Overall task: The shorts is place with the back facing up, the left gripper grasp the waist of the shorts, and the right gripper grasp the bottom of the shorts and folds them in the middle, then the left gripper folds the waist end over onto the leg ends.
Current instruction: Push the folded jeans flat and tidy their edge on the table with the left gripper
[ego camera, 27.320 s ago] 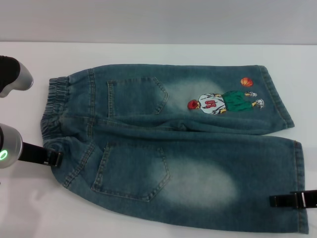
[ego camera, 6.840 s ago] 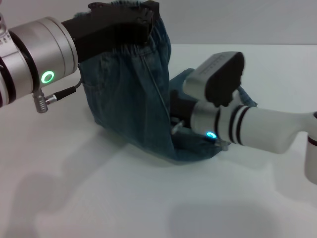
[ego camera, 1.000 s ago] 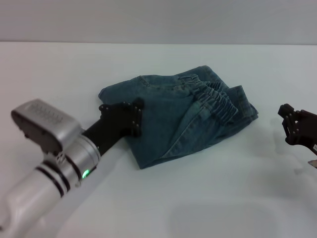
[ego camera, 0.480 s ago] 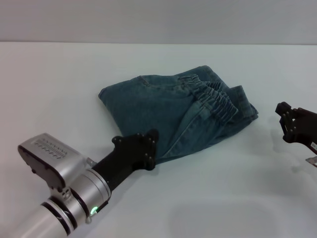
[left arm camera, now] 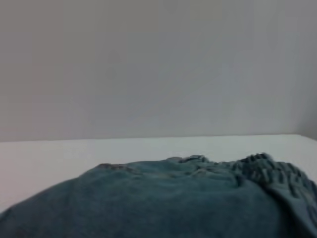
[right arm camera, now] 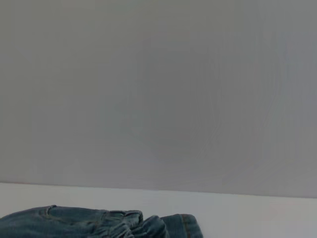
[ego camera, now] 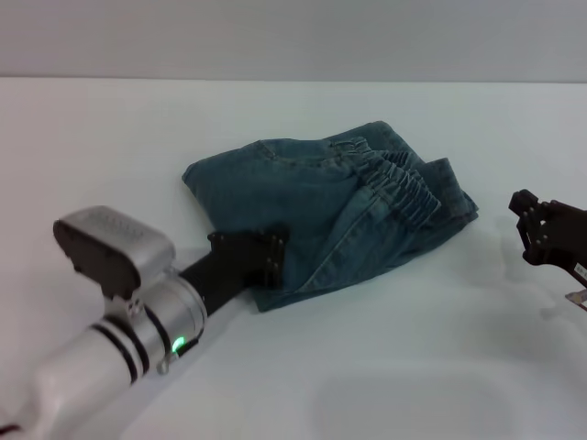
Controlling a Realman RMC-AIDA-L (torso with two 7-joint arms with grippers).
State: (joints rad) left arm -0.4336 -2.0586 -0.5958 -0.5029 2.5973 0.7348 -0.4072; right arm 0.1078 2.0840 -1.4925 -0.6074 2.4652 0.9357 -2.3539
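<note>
The faded blue denim shorts (ego camera: 330, 211) lie folded into a compact bundle on the plain white table (ego camera: 413, 367); the puckered elastic waistband (ego camera: 399, 183) sits on top, lying across the side of the bundle away from the left gripper, with a layer of denim poking out beyond it. The left gripper (ego camera: 266, 259), a black claw on a silver-grey wrist with a green light, reaches in at the near edge of the bundle, its tip against or just over the folded denim; whether its fingers are spread or closed I cannot tell. The right gripper (ego camera: 539, 231), a black claw at the frame's edge, hangs well apart from the bundle, beyond the end where the waistband lies, nothing in it, its fingers nearly shut. The left wrist view shows the denim (left arm camera: 158, 198) close up as a low mound, gathered band (left arm camera: 270, 171) at its far end; the right wrist view catches just a sliver of the bundle (right arm camera: 99, 223) under a grey wall (right arm camera: 158, 89).
</note>
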